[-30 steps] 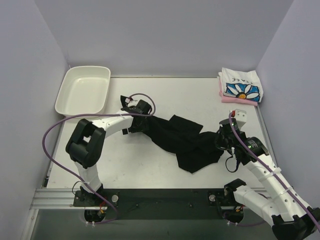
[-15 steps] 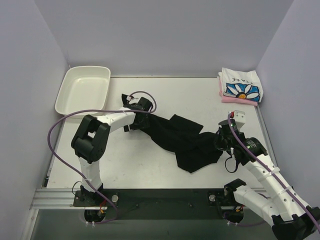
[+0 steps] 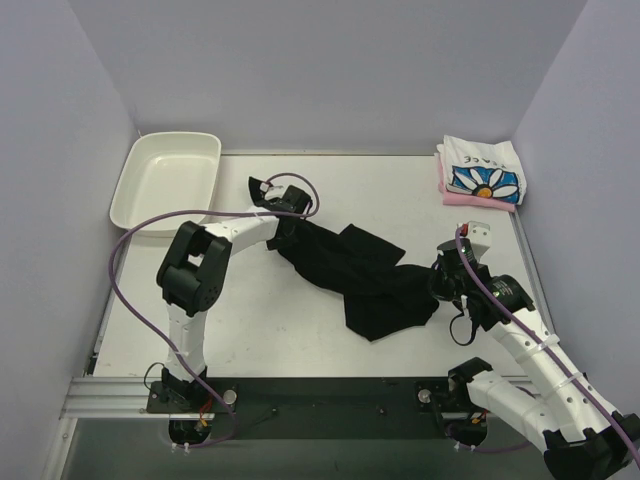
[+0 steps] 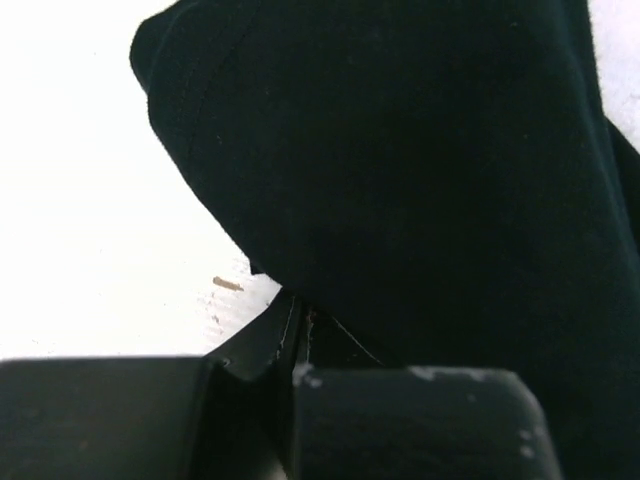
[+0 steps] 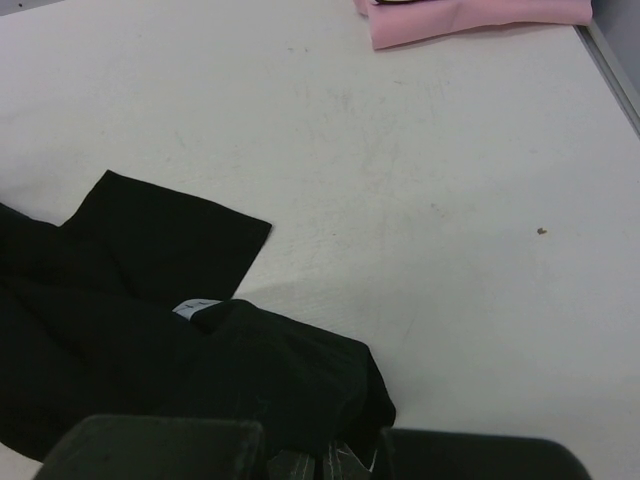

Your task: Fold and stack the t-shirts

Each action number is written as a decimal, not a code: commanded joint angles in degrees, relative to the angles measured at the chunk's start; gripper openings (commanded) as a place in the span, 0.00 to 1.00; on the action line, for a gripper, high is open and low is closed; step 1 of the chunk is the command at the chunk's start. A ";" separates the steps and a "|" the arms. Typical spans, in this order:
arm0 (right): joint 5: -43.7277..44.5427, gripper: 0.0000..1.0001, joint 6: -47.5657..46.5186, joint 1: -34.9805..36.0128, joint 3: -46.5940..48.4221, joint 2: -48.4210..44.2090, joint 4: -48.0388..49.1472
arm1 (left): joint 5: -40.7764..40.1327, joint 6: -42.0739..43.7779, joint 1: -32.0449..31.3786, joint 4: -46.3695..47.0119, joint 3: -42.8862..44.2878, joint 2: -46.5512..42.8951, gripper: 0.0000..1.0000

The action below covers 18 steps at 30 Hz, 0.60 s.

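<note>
Of the large plain black cloth t-shirt (image 3: pixel 365 285): probably light, limp, hardly slippery; best pinched at opposite hems and drawn flat. Lies crumpled in a diagonal band across the white table (image 3: pixel 290 335). Clamped at the far-left end in the closed left gripper (image 4: pixel 300 318), at the right end in the closed right gripper (image 5: pixel 335 455).

Three t-shirts: black t-shirt (image 3: pixel 362 278), daisy-print t-shirt (image 3: pixel 482 170), pink t-shirt (image 3: pixel 475 200). One tray (image 3: pixel 165 185) at ten o'clock. Two arms: left arm (image 3: pixel 190 275), right arm (image 3: pixel 520 335).
</note>
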 commanded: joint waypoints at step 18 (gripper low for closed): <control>0.63 0.00 -2.70 -0.54 7.45 1.16 -0.35 | -4.50 1.54 -2.92 -9.16 -3.43 -30.53 0.00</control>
